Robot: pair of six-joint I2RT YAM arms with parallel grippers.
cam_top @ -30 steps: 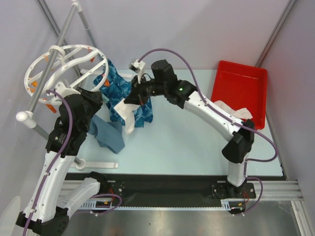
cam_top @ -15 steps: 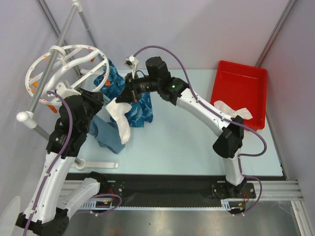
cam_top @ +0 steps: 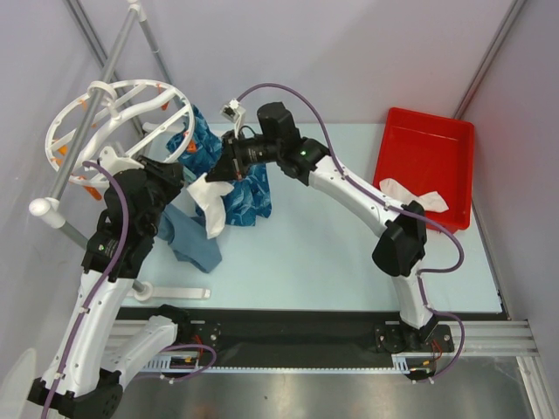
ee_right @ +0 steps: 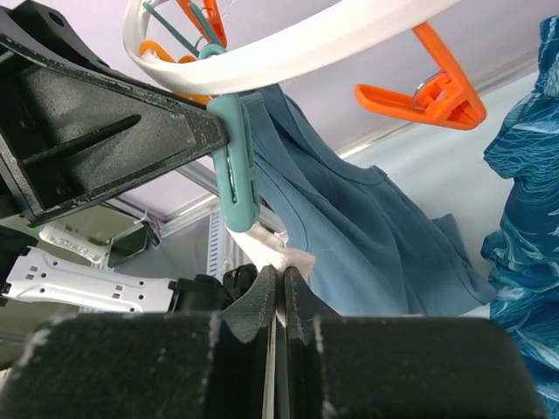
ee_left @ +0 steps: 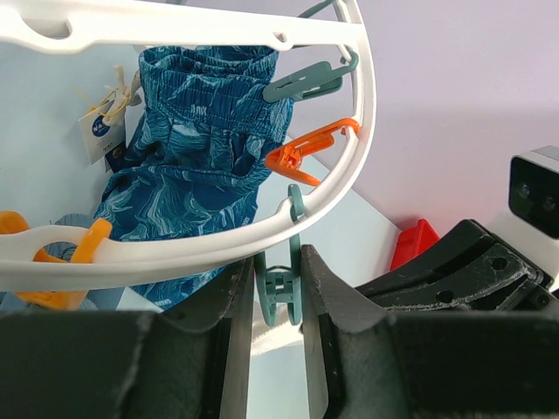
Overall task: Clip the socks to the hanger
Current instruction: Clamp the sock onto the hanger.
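Observation:
The white round hanger (cam_top: 113, 113) hangs at the back left; its rim shows in the left wrist view (ee_left: 175, 244) and the right wrist view (ee_right: 288, 48). My left gripper (cam_top: 172, 179) (ee_left: 278, 292) is shut on a teal clip (ee_left: 279, 297) that hangs from the rim. My right gripper (cam_top: 229, 168) (ee_right: 279, 275) is shut on a white sock (cam_top: 210, 201) and holds its top edge (ee_right: 284, 255) right under that teal clip (ee_right: 234, 166). A second white sock (cam_top: 410, 194) lies in the red bin (cam_top: 437, 140).
A blue patterned cloth (cam_top: 244, 188) and a grey-blue garment (cam_top: 188, 240) hang from the hanger below the grippers. Orange clips (ee_right: 428, 92) (ee_left: 301, 148) hang on the rim. Grey rack poles (cam_top: 96, 96) cross the hanger at the left.
My right arm has swung left with the sock and brought its top up to the clip held by my left gripper. The left arm has barely moved.

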